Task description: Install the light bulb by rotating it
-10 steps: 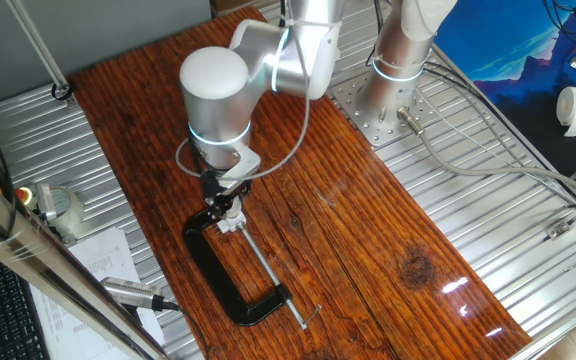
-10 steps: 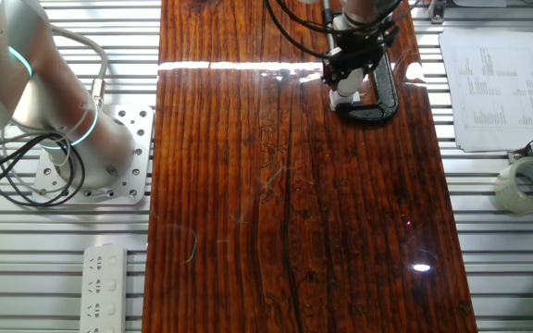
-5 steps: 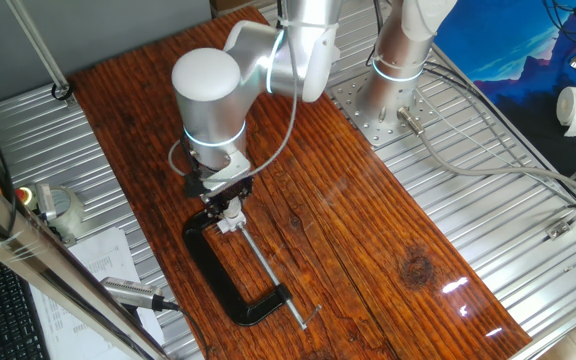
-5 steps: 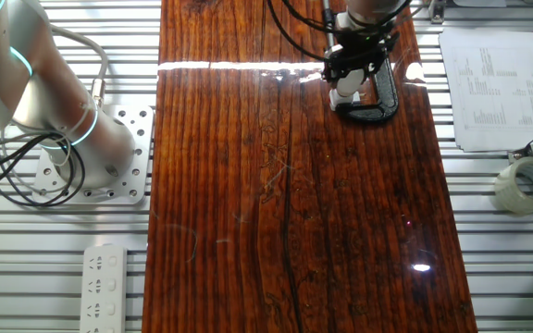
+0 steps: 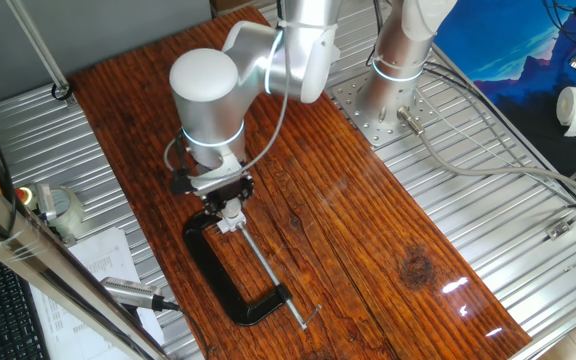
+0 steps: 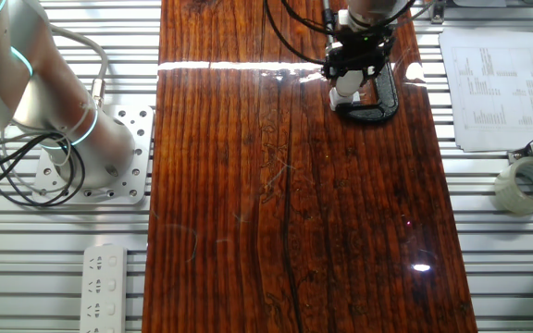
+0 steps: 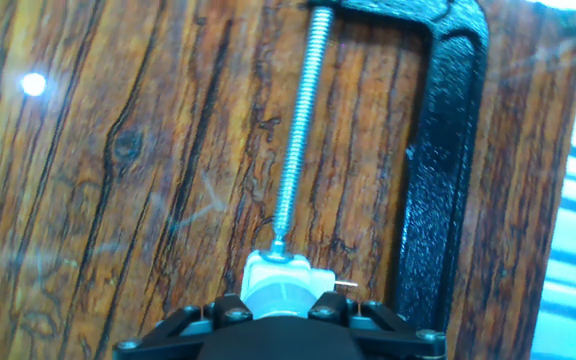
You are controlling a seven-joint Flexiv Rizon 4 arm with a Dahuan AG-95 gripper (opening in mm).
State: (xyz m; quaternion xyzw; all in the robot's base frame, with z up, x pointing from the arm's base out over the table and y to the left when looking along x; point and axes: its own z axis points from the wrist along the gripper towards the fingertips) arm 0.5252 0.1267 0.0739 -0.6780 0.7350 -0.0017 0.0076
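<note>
Towards one long edge of the wooden surface (image 5: 368, 230), the gripper (image 5: 230, 207) stands straight down over the small white socket block (image 7: 280, 285), which is pinned by the threaded screw (image 7: 294, 140) of the black C-clamp (image 5: 218, 275). The light bulb can be picked out as a white shape — it is between the fingers, seated in or just above the socket, and the hand camera shows its rounded pale body beneath the black finger frame. Whether the jaws are closed on it cannot be told.

The step in hand appears to be the screwing-in. To do it well, the wrist's turning axis should stay in line with the socket's centre — any tilt risks cross-threading the short base. Light downward pressure while turning, and a grip firm enough not to slip on the rounded head, seem wise; the clamp should hold the block against the twist.
</note>
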